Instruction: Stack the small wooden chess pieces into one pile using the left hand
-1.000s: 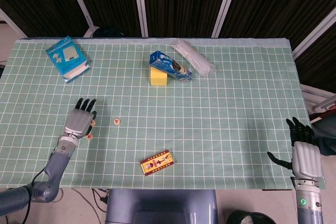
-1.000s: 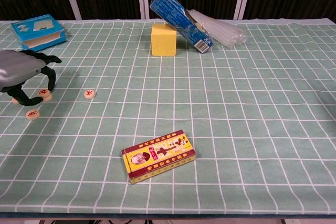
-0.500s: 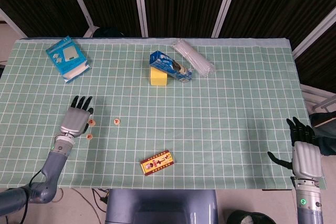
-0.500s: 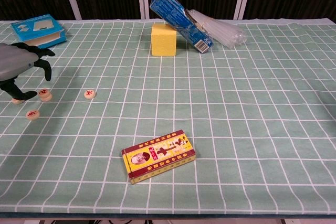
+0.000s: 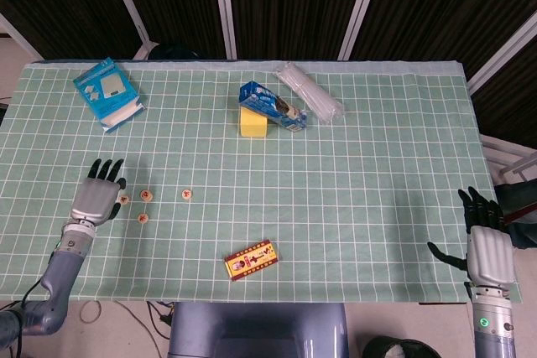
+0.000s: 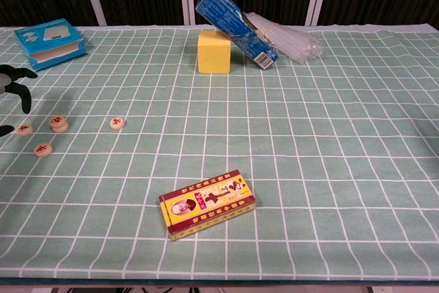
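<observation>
Left robot hand (image 5: 98, 194) open, fingers spread, holding nothing; small round wooden chess pieces (image 6: 59, 123) just beside, on gridded cloth (image 5: 352, 165).

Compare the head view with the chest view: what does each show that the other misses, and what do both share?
Only the head view shows the right hand at the table's near right corner, fingers apart and holding nothing, and the whole left hand with its forearm. Only the chest view shows that the blue carton leans tilted on the yellow block, and that the piece at is a stack of two. Both show the chess pieces, red-and-yellow box, blue scale box and clear plastic bag on the green checked cloth.
</observation>
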You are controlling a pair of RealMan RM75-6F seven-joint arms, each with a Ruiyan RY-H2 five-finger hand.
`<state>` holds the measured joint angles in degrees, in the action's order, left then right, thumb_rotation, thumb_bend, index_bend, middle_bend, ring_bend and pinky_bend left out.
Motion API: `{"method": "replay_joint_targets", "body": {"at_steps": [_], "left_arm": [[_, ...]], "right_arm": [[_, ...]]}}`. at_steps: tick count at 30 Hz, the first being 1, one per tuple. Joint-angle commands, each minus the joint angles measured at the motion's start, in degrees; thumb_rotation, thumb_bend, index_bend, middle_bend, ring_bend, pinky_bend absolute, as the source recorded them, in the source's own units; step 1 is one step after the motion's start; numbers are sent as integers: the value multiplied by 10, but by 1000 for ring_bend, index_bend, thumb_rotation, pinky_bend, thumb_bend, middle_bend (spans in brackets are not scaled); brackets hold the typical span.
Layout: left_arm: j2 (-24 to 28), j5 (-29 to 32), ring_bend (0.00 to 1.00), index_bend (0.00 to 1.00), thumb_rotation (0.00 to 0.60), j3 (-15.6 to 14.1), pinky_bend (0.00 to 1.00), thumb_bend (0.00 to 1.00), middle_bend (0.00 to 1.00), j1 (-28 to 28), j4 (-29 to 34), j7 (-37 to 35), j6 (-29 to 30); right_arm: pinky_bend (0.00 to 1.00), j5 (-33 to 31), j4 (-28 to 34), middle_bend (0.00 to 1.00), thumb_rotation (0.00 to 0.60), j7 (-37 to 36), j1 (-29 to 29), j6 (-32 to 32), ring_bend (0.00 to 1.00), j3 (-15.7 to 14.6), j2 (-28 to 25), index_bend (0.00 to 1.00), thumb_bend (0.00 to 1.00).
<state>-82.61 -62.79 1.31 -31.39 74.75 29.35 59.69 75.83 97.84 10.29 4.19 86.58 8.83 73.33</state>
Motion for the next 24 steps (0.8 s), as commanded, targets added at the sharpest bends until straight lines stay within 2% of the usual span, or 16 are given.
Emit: {"method": "replay_joint_targets", "body": {"at_steps": [1,10,24], "left_arm": [[-8,-6,0,415,600,-3,0,338,4,3,-18,-13,-10],[-23,-23,0,436,600,-1,0,338,4,3,-38,-17,-12],[-29,-17,0,451,600,8,0,340,5,4,-40,4,-16]], "right_arm": [[0,-1,0,13,600,0,0,0,88,0,0,72,233],[0,-4,1,13,600,0,0,-1,88,1,0,72,232],[0,-9,3,13,600,1,-1,-1,88,3,0,74,232]]}}
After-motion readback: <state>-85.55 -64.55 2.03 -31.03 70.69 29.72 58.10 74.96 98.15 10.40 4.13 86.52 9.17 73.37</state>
